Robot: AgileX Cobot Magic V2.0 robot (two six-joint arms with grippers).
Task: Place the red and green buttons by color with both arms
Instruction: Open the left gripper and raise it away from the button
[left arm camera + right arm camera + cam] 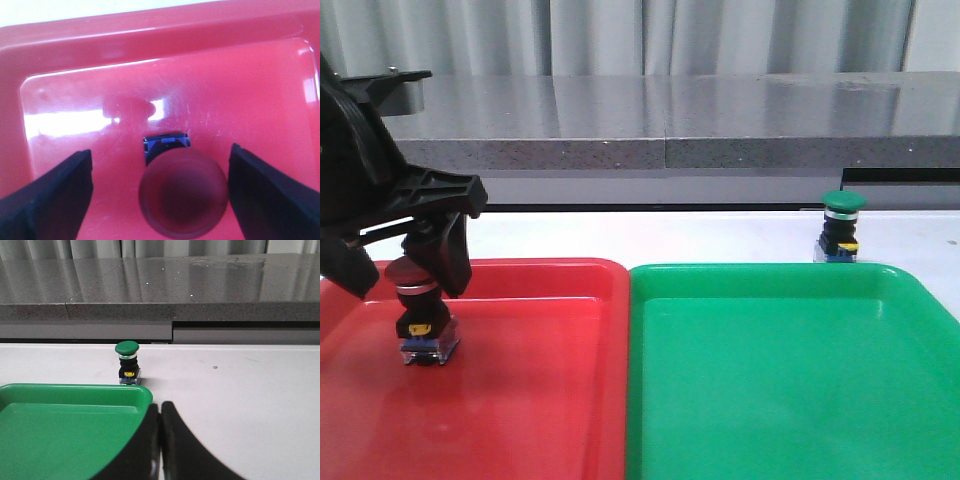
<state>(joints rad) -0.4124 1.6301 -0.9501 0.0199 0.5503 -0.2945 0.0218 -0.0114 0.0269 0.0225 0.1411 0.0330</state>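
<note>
the left gripper [420, 262] is black all over. it looks like a big claw with sharp corners and flat sides, and its frame has open gaps you can see through. in the left wrist view its fingers [47, 192] are dark and a bit rough, shaped like wedges. the right gripper [160, 440] is black too, with dull, dark, wedge-shaped fingers that taper to narrow tips pressed together.
</note>
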